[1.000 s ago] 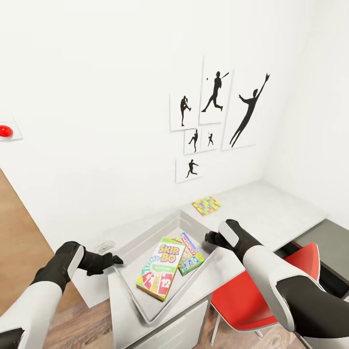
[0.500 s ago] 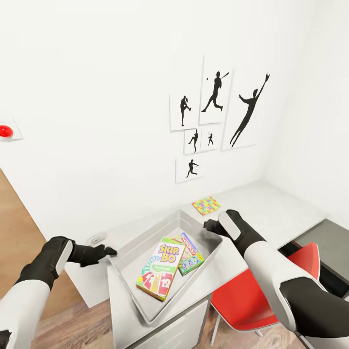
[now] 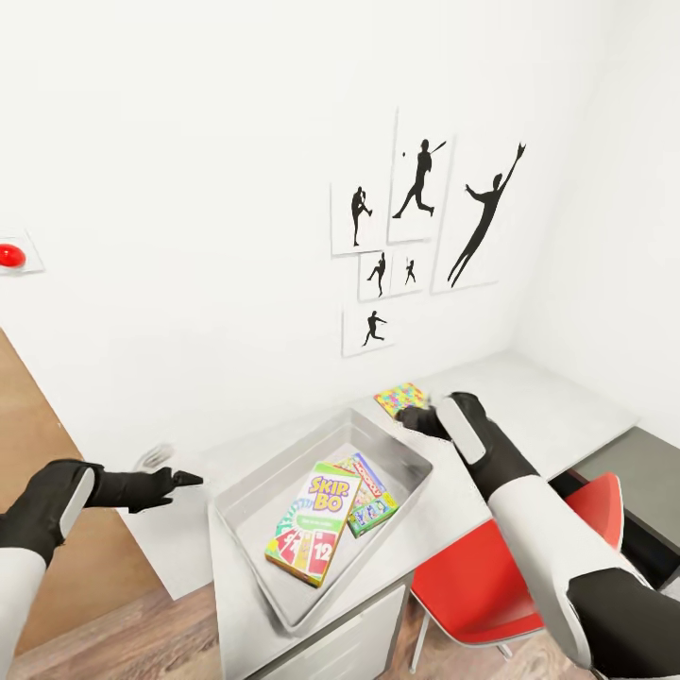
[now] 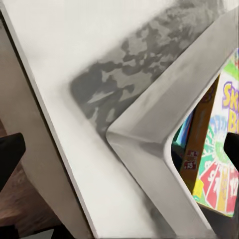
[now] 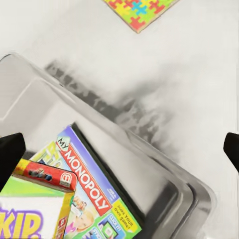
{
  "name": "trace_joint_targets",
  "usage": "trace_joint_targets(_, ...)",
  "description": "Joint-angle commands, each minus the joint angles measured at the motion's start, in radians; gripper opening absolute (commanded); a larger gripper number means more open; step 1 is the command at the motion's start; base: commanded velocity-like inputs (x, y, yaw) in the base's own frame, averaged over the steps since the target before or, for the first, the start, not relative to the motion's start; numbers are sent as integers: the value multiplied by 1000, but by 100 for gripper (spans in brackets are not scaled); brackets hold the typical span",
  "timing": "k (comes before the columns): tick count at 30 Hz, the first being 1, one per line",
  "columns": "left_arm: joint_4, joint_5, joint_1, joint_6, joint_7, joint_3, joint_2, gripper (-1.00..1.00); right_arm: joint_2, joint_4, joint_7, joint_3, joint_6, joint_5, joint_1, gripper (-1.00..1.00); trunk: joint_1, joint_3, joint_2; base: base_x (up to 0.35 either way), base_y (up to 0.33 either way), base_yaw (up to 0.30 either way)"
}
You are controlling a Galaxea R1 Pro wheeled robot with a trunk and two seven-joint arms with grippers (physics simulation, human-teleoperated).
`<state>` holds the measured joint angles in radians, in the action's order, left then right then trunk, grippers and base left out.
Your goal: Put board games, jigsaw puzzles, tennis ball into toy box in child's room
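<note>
The long white counter [image 3: 529, 397] runs along the white wall beneath a cluster of black-silhouette baseball posters [image 3: 420, 227]; on it sits the grey rectangular plastic toy box [image 3: 247, 491], set at an angle near the counter's nearer end; inside the box lie the green and yellow Skip-Bo card game box [image 3: 314, 522] on top, and the blue-edged Monopoly board game box [image 3: 373, 491] partly tucked beneath it; the right wrist view shows the red end face of the Skip-Bo box [image 5: 45, 175]. The multicoloured square jigsaw puzzle [image 3: 402, 399] lies flat on the counter beyond the toy box, apart from it, close to the wall. The left gripper [image 3: 184, 479] hangs off the counter's end, beside the box's near corner and not touching it; its black jaws stand wide open and hold nothing. The right gripper [image 3: 408, 416] hovers over the counter between the box's far rim and the puzzle; its wrist view shows the jaw tips at opposite edges, so the jaws stand wide and empty. A red chair [image 3: 491, 576] stands tucked at the counter's front; a red round button [image 3: 9, 254] is mounted on the wall at far left; wooden floor [image 3: 132, 633] lies below.
</note>
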<state>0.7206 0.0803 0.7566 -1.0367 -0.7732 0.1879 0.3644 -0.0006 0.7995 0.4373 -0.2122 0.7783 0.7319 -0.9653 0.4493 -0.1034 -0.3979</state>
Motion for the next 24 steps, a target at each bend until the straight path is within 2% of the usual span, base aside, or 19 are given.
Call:
trace_joint_targets(1, 0, 8, 0, -6, -39, 0, 24, 100, -17, 78, 8, 1, 28, 14, 24, 100, 1, -2, -2, 0, 0, 0)
trace_joint_targets(4, 1, 7, -2, -1, -137, -1, 71, 100, -55, 252, 0, 15, 92, 46, 82, 100, 1, -2, -2, 0, 0, 0)
trace_joint_targets(5, 2, 7, -5, 2, -199, -2, 95, 100, -69, 345, -9, 20, 128, 77, 117, 100, 1, -2, -2, 0, 0, 0)
trace_joint_targets(6, 2, 7, -7, 5, -232, -3, 106, 100, -74, 392, -14, 22, 146, 94, 136, 100, 1, -2, -2, 0, 0, 0)
trace_joint_targets(8, 3, 6, -24, 35, -372, -3, 147, 100, -87, 555, -26, 28, 198, 157, 213, 100, 1, -2, -2, 0, 0, 0)
trace_joint_targets(9, 3, 6, -30, 50, -408, -4, 156, 100, -89, 588, -28, 29, 207, 169, 233, 100, 1, -2, -2, 0, 0, 0)
trace_joint_targets(10, 3, 6, -44, 83, -478, -4, 171, 100, -91, 645, -32, 34, 217, 189, 272, 100, 1, -2, -2, 0, 0, 0)
trace_joint_targets(11, 2, 5, -60, 116, -549, -4, 181, 100, -93, 686, -34, 43, 223, 202, 310, 100, 1, -2, -2, 0, 0, 0)
trace_joint_targets(13, 2, 5, -76, 148, -619, -4, 187, 100, -94, 713, -38, 56, 227, 210, 350, 100, 1, -2, -2, 0, 0, 0)
trace_joint_targets(14, 2, 3, -92, 177, -685, -4, 191, 100, -95, 731, -45, 73, 230, 216, 390, 100, 1, -2, -2, 0, 0, 0)
trace_joint_targets(16, 2, 2, -115, 218, -764, -3, 195, 100, -95, 751, -79, 100, 232, 222, 445, 100, 1, -2, -2, 0, 0, 0)
trace_joint_targets(17, 2, 5, -128, 244, -794, -2, 196, 100, -96, 761, -125, 118, 233, 224, 479, 100, 1, -2, -2, 0, 0, 0)
trace_joint_targets(18, 2, 6, -134, 256, -798, -2, 197, 100, -96, 764, -155, 127, 233, 225, 496, 100, 1, -2, -2, 0, 0, 0)
trace_joint_targets(22, 1, 11, -157, 305, -798, 4, 197, 100, -96, 775, -507, 174, 212, 225, 635, 100, 1, -2, -2, 0, 0, 0)
trace_joint_targets(24, 1, 12, -159, 310, -798, 8, 198, 100, -96, 777, -613, 188, 192, 220, 677, 100, 1, -2, -2, 0, 0, 0)
